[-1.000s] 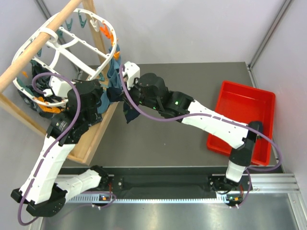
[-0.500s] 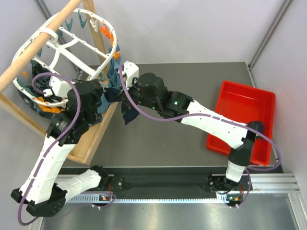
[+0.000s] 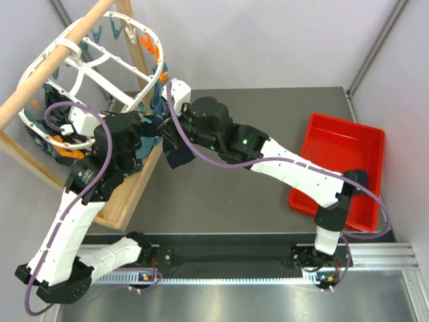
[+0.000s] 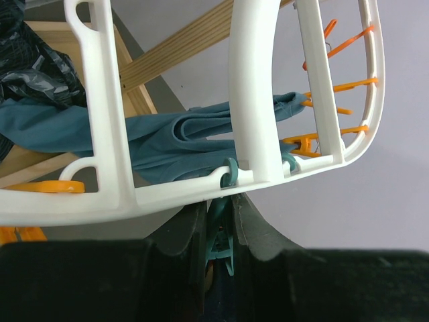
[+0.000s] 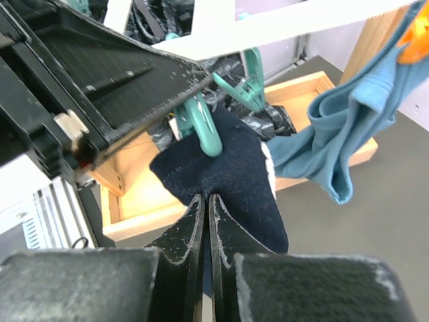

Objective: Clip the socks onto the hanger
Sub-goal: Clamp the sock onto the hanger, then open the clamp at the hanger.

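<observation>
Now the right gripper (image 5: pixel 204 201), clenched on the navy sock (image 5: pixel 231 178), has carried it leftward under the hanger (image 4: pixel 248 87); its edge meets the teal clip (image 5: pixel 204 131), which the left gripper (image 4: pixel 218 221) pinches; clipping looks imminent.

navy sock (image 5: pixel 228 174), white hanger (image 4: pixel 248 94) w/ teal clip (image 4: pixel 221 247) & orange clips (image 4: pixel 305 143), teal-blue garment (image 5: pixel 335 134), red bin (image 3: pixel 338 161)

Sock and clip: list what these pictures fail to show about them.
- Right wrist view: whether the teal clip actually bites the sock is unclear; the right hand covers the sock's lower end.
- Left wrist view: the left hand buries the clip's lower half and whatever lies below.
- Top view: the arms cover clip and hands.
</observation>
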`<state>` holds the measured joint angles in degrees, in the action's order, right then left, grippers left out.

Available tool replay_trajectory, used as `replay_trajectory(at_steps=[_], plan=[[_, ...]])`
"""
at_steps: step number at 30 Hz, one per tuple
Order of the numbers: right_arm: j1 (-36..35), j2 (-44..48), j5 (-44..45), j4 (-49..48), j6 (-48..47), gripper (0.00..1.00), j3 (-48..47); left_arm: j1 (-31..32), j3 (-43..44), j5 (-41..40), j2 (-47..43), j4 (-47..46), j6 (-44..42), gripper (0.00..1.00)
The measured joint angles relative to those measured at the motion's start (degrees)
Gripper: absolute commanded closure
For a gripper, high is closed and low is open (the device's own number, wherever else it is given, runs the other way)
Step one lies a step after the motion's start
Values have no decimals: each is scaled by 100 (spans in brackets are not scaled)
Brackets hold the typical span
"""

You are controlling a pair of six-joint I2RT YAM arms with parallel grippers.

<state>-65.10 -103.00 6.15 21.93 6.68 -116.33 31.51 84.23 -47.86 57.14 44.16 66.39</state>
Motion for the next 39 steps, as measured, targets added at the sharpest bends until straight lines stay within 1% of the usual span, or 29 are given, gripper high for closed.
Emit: replay_trajectory(at_steps=[4, 5, 6, 8, 9, 12, 15, 17, 20, 22, 23, 24, 25, 27, 34, 37, 39], plan=[[-33, -114, -35, -4, 0, 100, -122, 0, -31, 13, -20, -50, -7, 99], [-39, -129, -37, 2, 2, 100, -122, 0, -52, 15, -42, -66, -11, 94], [-44, -151, -46, 0, 0, 100, -122, -4, -81, 33, -79, -90, -17, 80], [-48, -181, -50, 7, 0, 100, -122, -4, -136, 50, -120, -127, -50, 70], [-48, -192, -50, 7, 0, 100, -122, -4, -155, 63, -146, -138, -63, 56], [-48, -195, -50, -15, 2, 100, -122, 7, -210, 262, -192, -52, -59, 45], [-48, -195, -48, -83, 2, 100, -116, 35, -280, 466, -188, 61, -52, 38], [-48, -195, -48, -138, 2, 100, -114, 39, -315, 546, -146, 109, -72, 21], [-48, -195, -48, -203, 2, 100, -109, 42, -330, 638, -153, 170, -76, 16], [-48, -195, -48, -240, 17, 86, -109, 42, -330, 658, -216, 205, -101, 16], [-48, -197, -44, -254, 17, 76, -109, 42, -330, 660, -234, 210, -103, 15], [-50, -197, -39, -264, 42, 58, -105, 42, -328, 673, -286, 219, -131, 15], [-50, -195, -17, -267, 96, 51, -96, 42, -326, 678, -337, 221, -168, 12], [-50, -190, 24, -345, 103, 38, -9, 42, -304, 702, -463, 216, -249, 12], [-52, 125, 356, -483, 114, 20, 1005, 42, -236, 841, -1187, 52, -612, 14], [-52, 568, 509, -490, 116, 2, 1703, 42, -133, 938, -1429, -81, -765, 15], [-52, 957, 588, -422, 142, 0, 2135, 42, -33, 1003, -1519, -127, -883, 15]])
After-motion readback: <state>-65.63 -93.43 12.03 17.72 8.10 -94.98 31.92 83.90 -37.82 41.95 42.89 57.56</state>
